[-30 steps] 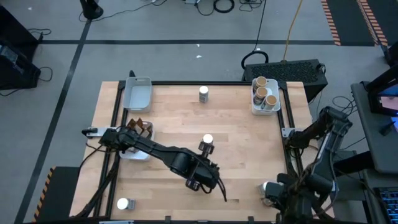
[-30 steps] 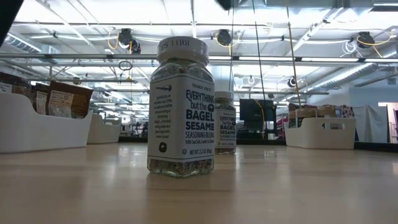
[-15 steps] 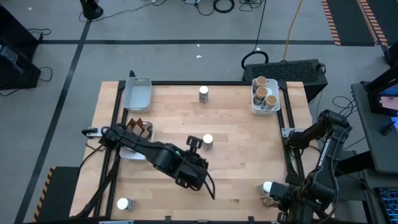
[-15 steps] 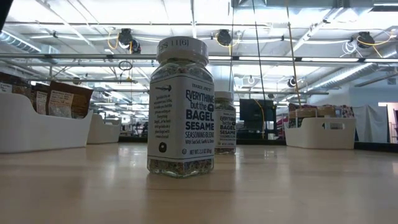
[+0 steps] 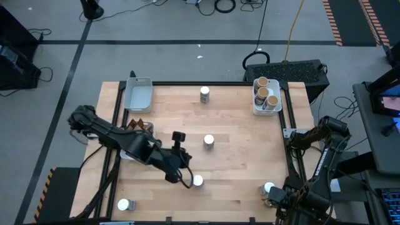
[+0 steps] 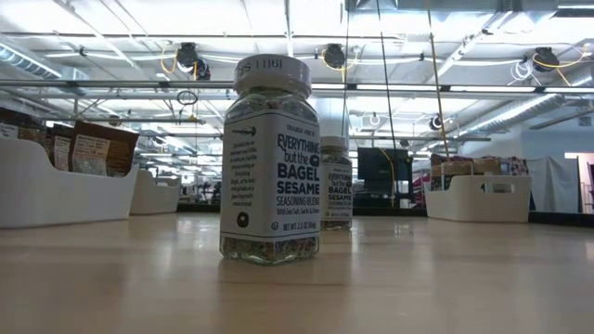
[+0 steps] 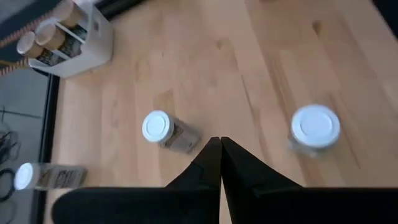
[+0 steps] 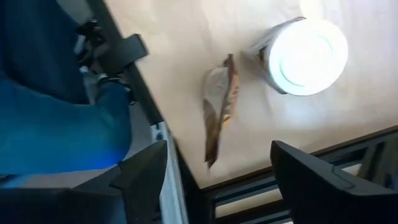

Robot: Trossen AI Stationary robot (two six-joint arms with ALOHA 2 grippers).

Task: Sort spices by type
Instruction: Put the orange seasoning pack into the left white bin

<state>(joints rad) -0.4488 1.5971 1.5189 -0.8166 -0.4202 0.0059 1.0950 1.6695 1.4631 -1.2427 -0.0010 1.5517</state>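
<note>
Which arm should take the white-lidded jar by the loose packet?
Right. The right gripper, jaws open, hangs just above that jar and packet; the left gripper is shut, over the middle of the table.

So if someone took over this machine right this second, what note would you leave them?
Left gripper: shut, empty, over the table's middle between two white-lidded jars.
Right gripper: open, empty, above a loose brown packet and a jar at the near right corner.
Done: cork-topped jars in the far right tray; packets in the left tray.
Left: five white-lidded jars and that packet are loose; the far left tray holds nothing.
</note>
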